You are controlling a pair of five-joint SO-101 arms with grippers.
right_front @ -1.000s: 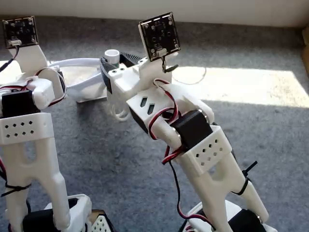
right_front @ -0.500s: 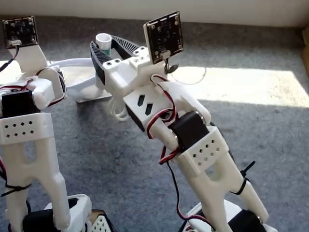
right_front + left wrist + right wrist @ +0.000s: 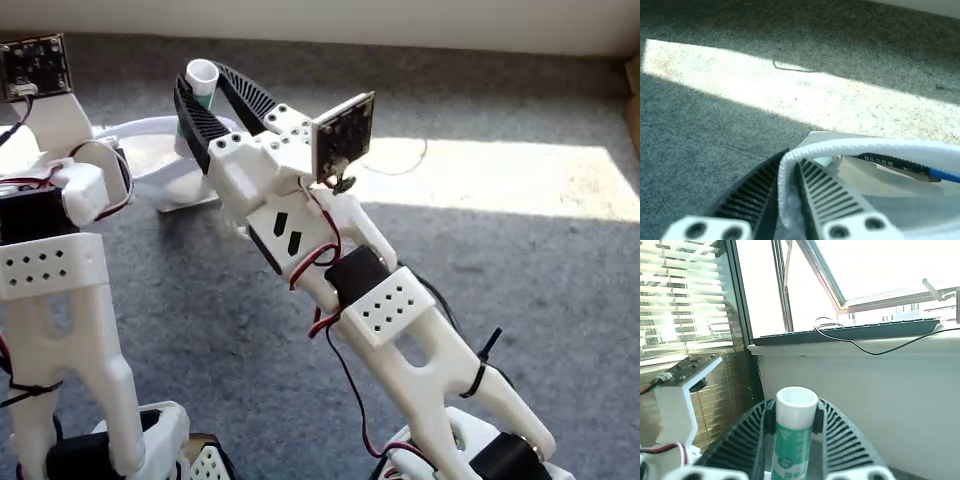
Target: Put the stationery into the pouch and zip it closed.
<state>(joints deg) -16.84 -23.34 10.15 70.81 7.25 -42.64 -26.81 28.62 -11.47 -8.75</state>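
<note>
In the high view my right gripper (image 3: 203,80) is shut on a glue stick (image 3: 199,78) with a white cap and green body, held upright in the air just above and beside the white pouch (image 3: 160,165). The right wrist view shows the glue stick (image 3: 792,440) clamped between the black ribbed fingers (image 3: 835,440) of my right gripper (image 3: 795,412). My left gripper (image 3: 791,159) is shut on the pouch's white zipper rim (image 3: 865,146), holding the mouth up. A dark pen (image 3: 895,162) with a blue end lies inside the pouch.
The grey carpet (image 3: 540,290) has a bright sunlit patch (image 3: 500,180) to the right of the pouch, with a thin wire (image 3: 405,160) lying on it. A pale wall (image 3: 400,20) runs along the back. The left arm's camera board (image 3: 690,371) stands close beside the glue stick.
My right arm has raised the glue stick and swung it left toward the pouch, with the wrist tilting upward. The left arm has held still on the pouch rim.
</note>
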